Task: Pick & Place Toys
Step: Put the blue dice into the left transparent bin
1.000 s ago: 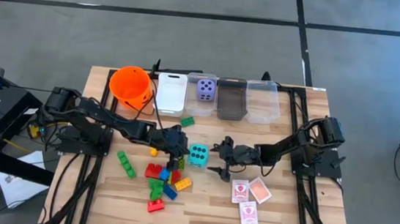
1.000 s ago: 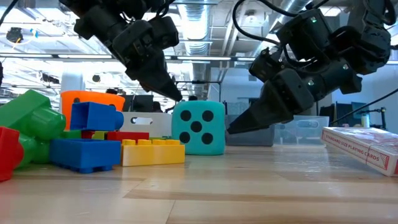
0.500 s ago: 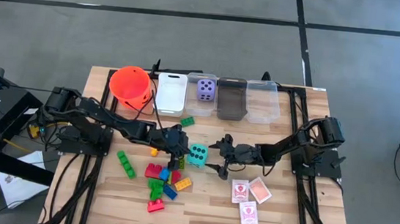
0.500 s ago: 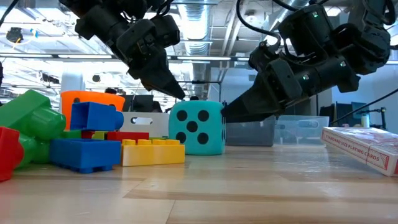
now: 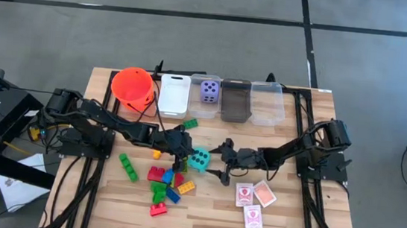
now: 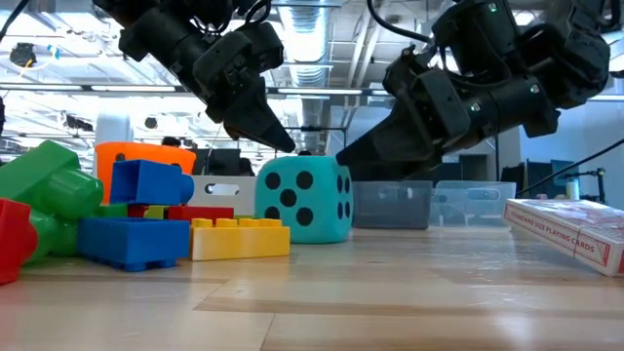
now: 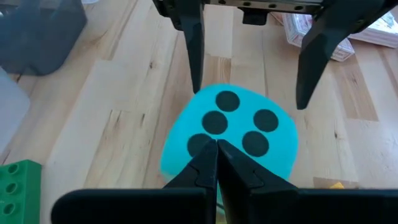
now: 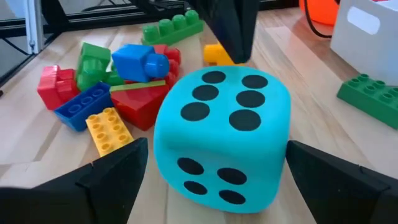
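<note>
A teal die with black dots (image 5: 200,158) sits on the wooden table, turned at an angle (image 6: 302,200). My left gripper (image 5: 182,154) is shut, with its tip at the die's left upper edge (image 7: 216,149). My right gripper (image 5: 216,162) is open and slants down toward the die. Its two fingers (image 8: 115,177) stand on either side of the die (image 8: 221,134), which fills the gap. A pile of red, green, blue and yellow bricks (image 5: 165,185) lies near the left gripper. Red-and-white playing cards (image 5: 253,201) lie at the near right. My left gripper's shut fingertips (image 6: 285,146) meet the die's upper edge (image 6: 294,158) on the side toward the table's left, slanting down from the left. The die rests on the table. My right gripper's fingers flank the die closely; I cannot tell whether they touch it.
At the far edge stand an orange bucket (image 5: 132,86), a white bin (image 5: 173,96), a bin holding a purple die (image 5: 209,91), a dark bin (image 5: 235,101) and a clear bin (image 5: 267,104). Single green bricks lie apart from the pile (image 5: 190,123) (image 5: 129,167).
My right gripper has risen a little and gone slightly toward the table's left, and its open fingers are still close by the teal die. The die has turned about on the table and shifted slightly left, and now shows two faces in the low view instead of one.
</note>
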`<action>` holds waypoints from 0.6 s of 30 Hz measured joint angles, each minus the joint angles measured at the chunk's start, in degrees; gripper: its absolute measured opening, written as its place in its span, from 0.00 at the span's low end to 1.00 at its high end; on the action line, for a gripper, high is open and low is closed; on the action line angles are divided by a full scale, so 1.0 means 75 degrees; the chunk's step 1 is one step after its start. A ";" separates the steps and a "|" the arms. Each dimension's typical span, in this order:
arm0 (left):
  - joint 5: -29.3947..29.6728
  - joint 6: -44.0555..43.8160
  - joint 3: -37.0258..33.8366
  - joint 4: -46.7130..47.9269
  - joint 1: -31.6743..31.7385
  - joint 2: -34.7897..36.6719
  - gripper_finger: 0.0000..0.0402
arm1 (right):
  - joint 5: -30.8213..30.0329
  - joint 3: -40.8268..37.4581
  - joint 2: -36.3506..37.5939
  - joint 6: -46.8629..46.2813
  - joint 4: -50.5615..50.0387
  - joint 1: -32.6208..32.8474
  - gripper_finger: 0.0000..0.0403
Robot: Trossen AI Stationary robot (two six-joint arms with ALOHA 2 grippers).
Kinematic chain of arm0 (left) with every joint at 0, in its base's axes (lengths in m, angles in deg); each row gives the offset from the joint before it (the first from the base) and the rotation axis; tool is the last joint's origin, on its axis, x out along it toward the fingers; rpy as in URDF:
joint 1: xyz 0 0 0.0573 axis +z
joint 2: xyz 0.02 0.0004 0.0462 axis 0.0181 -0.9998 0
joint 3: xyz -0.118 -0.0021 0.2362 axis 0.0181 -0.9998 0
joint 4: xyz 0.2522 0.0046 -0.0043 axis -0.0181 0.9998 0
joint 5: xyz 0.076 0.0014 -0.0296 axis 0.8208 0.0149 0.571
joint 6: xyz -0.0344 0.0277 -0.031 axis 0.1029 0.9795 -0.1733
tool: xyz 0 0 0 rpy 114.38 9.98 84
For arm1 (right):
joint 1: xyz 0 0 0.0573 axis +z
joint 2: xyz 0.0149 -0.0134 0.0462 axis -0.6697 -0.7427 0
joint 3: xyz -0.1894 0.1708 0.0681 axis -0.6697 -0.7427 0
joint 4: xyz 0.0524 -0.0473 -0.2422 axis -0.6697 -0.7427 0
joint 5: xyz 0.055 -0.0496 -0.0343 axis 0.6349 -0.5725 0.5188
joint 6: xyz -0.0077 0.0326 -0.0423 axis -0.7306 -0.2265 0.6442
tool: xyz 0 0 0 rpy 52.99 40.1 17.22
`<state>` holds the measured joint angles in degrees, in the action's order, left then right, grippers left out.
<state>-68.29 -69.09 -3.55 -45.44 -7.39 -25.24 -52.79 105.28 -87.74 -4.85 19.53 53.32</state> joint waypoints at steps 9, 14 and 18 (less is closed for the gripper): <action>0.0143 -0.0231 0.0023 -0.0131 0.0000 -0.0393 0.01 | -0.0119 0.0031 0.0000 -0.0006 0.0017 -0.0005 0.93; 0.0224 -0.0231 0.0041 -0.0492 0.0000 -0.0743 0.01 | -0.0690 0.0031 0.0000 -0.0009 0.0015 0.0111 0.93; 0.0207 -0.0225 0.0032 -0.0562 0.0062 -0.0684 0.01 | -0.1107 0.0031 0.0000 -0.0023 0.0016 0.0274 0.93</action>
<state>-66.74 -70.78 -3.31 -49.66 -6.93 -30.37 -61.09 105.51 -87.74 -5.03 19.65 55.38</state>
